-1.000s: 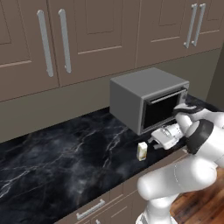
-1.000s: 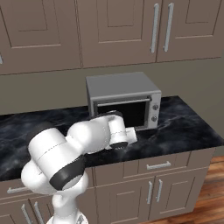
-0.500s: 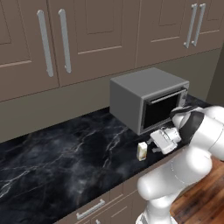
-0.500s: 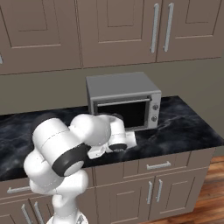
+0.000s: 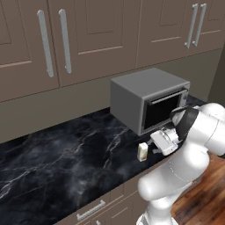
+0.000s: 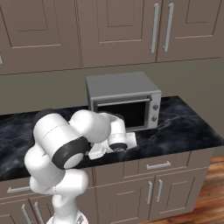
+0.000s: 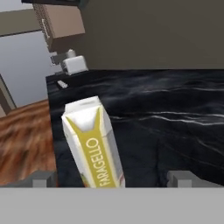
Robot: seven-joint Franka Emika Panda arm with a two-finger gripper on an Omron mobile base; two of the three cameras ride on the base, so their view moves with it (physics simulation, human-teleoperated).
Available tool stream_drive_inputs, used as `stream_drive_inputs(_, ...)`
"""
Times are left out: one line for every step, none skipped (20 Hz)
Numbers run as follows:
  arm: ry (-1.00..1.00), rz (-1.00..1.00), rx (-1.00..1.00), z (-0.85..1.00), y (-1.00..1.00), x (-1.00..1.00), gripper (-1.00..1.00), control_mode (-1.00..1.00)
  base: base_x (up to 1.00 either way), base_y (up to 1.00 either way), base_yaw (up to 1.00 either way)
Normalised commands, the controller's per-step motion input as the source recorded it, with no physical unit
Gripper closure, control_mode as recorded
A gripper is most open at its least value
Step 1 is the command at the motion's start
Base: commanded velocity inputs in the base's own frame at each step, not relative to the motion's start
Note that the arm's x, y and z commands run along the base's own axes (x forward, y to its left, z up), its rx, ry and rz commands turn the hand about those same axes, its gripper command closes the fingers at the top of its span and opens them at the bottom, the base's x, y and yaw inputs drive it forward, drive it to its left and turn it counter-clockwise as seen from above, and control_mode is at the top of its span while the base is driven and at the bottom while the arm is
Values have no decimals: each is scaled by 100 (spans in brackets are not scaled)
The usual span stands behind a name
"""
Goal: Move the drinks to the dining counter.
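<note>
Flat, even rendered light, no visible lamp or window as source. Both base views medium bright, soft and a bit low-res; cabinet edges slightly fuzzy. Black worktop (image 5: 66,162) stays dark with faint white veins, no strong glare. Toaster oven (image 5: 147,99) top lit lighter than its sides; its glass door reads near black. Carton (image 5: 142,152) throws only a weak contact shadow. Robot arm shows smooth shading, mild highlights on white shells. Hand view: carton (image 7: 94,144) sharp and bright, lettering readable; wood floor at left smeared, background blocks coarse. No edge distortion noticeable.
</note>
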Motion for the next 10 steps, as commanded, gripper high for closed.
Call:
stream_drive_inputs(0,0,0,0,11,0,-100,-100,0,0,0)
stream_drive_inputs(0,0,0,0,13,0,-100,-100,0,0,0)
stream_drive_inputs(0,0,0,0,14,0,-100,-100,0,0,0)
stream_drive_inputs(0,0,0,0,14,0,-100,-100,0,0,0)
stream_drive_inputs(0,0,0,0,13,0,-100,-100,0,0,0)
stream_drive_inputs(0,0,0,0,13,0,-100,-100,0,0,0)
stream_drive_inputs(0,0,0,0,11,0,-100,-100,0,0,0)
stream_drive_inputs(0,0,0,0,9,0,-100,-100,0,0,0)
stream_drive_inputs(0,0,0,0,9,0,-100,-100,0,0,0)
stream_drive_inputs(0,0,0,0,5,0,-100,-100,0,0,0)
